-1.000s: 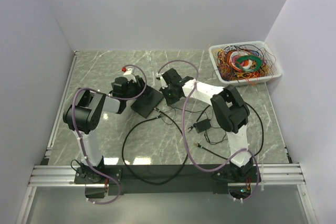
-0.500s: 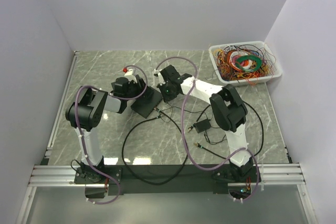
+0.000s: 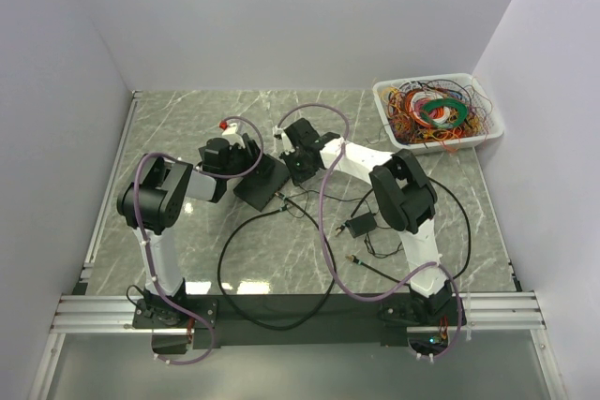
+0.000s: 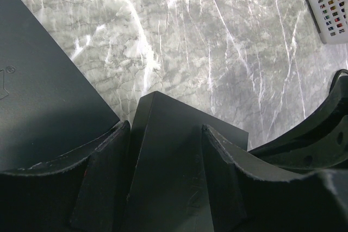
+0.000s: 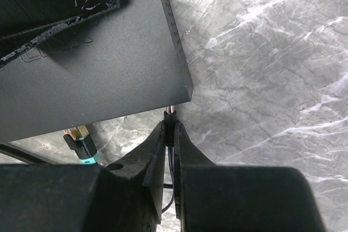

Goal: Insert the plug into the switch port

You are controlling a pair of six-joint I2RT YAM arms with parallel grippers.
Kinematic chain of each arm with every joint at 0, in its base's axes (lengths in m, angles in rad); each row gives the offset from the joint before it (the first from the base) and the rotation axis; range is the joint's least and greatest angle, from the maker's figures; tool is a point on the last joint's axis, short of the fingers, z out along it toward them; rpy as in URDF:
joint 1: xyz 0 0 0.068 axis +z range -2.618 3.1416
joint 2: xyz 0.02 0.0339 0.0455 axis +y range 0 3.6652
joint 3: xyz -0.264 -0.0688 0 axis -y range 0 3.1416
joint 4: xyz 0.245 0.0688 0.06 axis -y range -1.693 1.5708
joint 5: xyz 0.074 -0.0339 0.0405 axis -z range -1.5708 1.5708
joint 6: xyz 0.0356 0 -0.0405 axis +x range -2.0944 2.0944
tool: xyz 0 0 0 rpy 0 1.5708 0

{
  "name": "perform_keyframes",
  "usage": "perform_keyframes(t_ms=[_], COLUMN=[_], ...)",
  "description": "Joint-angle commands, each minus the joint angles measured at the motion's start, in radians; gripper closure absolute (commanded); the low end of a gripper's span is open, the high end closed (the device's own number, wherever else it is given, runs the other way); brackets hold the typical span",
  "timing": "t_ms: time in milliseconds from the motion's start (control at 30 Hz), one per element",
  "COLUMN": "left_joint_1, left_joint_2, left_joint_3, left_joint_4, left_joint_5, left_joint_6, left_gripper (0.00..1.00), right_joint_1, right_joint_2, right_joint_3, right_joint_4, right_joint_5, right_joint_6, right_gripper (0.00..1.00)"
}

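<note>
The switch (image 3: 262, 181) is a flat black box on the marble table. My left gripper (image 3: 247, 164) is shut on its far left part. In the left wrist view both fingers (image 4: 103, 161) press a corner of the switch (image 4: 174, 150). My right gripper (image 3: 294, 171) is shut on a black barrel plug (image 5: 170, 127) with its cord hanging below. The plug's metal tip (image 5: 169, 111) touches the switch's side face (image 5: 109, 63) near its corner. The port itself is hidden.
A white basket (image 3: 489, 128) of coloured wires sits at the back right. A black adapter (image 3: 361, 226) and loose black cables (image 3: 234, 250) lie in front of the switch. A teal-banded connector (image 5: 81, 146) lies by the switch's edge. White walls enclose the table.
My right gripper has moved a little left and away from the bases, bringing the plug up against the switch. The left arm's elbow shifted slightly; its gripper stays on the switch.
</note>
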Motion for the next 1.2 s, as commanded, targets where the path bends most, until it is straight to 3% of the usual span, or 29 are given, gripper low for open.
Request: perform_keyframes(t_ms=[0,733,1167], left_joint_1=[-0.002,-0.002,-0.005], left_joint_2=[0.018,0.027,0.035], left_joint_3=[0.023,0.043,0.044], left_joint_4=[0.003,-0.020,0.000], left_joint_5=[0.022,0.034,0.189], left_joint_6=[0.021,0.027,0.078], left_gripper=[0.39,0.40,0.39], right_joint_1=[0.002,0.000,0.000], right_joint_2=[0.009,-0.006,-0.005], right_joint_3=[0.058,0.073,0.053], right_joint_4=[-0.004,0.011,0.026], right_joint_5=[0.026,-0.022,0.107], right_joint_6=[-0.010,-0.011,-0.155], right_gripper=[1.00,1.00,1.00])
